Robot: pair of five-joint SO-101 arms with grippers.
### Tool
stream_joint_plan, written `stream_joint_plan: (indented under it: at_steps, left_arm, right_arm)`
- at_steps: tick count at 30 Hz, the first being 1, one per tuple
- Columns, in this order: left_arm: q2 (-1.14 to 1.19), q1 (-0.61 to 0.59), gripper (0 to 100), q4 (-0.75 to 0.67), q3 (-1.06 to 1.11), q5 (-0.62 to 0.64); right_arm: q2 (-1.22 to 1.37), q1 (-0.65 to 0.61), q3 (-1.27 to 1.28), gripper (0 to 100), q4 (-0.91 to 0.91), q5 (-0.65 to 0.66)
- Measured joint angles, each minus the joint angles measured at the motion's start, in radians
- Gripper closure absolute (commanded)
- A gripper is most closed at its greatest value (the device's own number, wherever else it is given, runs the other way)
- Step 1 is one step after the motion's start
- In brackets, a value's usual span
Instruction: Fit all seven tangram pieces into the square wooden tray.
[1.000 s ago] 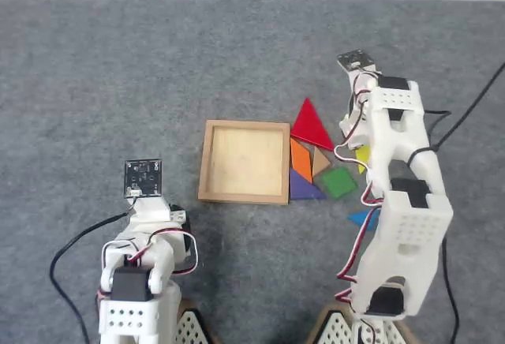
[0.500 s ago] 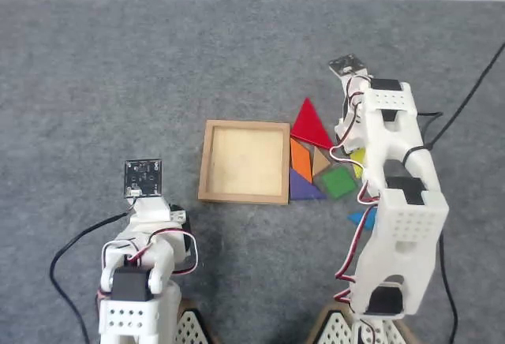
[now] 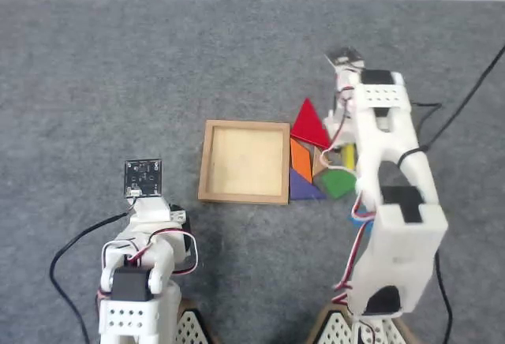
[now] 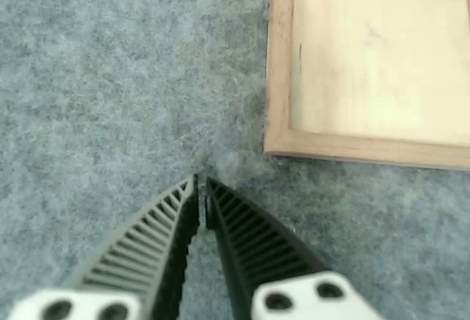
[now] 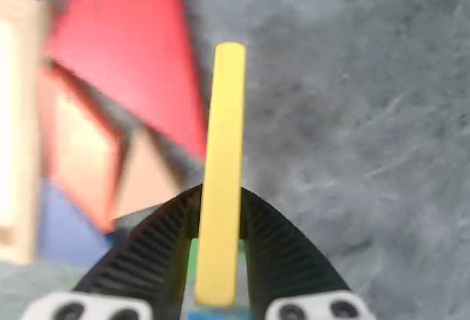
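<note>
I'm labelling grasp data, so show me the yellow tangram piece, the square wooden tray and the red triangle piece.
yellow tangram piece [image 5: 222,129], right wrist view, on its narrow edge.
square wooden tray [image 3: 243,197], high view, on the rim at the picture's lower side.
red triangle piece [image 3: 308,127], high view, on the middle of its face.

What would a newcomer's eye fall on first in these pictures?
The yellow piece, clamped edge-on in the right gripper, held near the red triangle. Next, the other bright pieces clustered against the right side of the tray, which is itself empty. The left gripper sits shut over the grey mat near a tray corner.
</note>
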Motion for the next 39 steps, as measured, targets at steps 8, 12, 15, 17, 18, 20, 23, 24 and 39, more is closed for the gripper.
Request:
stream_joint_plan:
  at_steps: [8, 12, 15, 17, 18, 20, 23, 24, 39]
  left_arm:
    - [0.000, 0.000, 99, 0.000, 0.000, 0.000]
    - [0.000, 0.000, 99, 0.000, 0.000, 0.000]
    - [0.000, 0.000, 99, 0.000, 0.000, 0.000]
    - [0.000, 0.000, 99, 0.000, 0.000, 0.000]
    - [0.000, 0.000, 99, 0.000, 0.000, 0.000]
    - [0.000, 0.000, 99, 0.000, 0.000, 0.000]
    - [0.000, 0.000, 99, 0.000, 0.000, 0.000]
    - [0.000, 0.000, 99, 0.000, 0.000, 0.000]
    - [0.000, 0.000, 99, 0.000, 0.000, 0.000]
  right_arm:
    - [-0.183, -0.279, 0.000, 99.1, 0.077, -0.167]
    - [-0.193, -0.434, 0.000, 97.8, 0.068, -0.270]
    - [-0.193, -0.516, 0.000, 93.6, 0.014, -0.365]
    - [-0.176, -0.562, 0.000, 89.5, -0.029, -0.436]
    - [-0.160, -0.582, 0.000, 88.0, -0.051, -0.476]
    - [-0.126, -0.611, 0.000, 86.8, -0.097, -0.563]
    - [-0.091, -0.631, 0.000, 89.8, -0.150, -0.675]
    - [-0.080, -0.640, 0.000, 90.5, -0.164, -0.698]
    - [-0.098, -0.525, 0.000, 91.3, -0.150, -0.694]
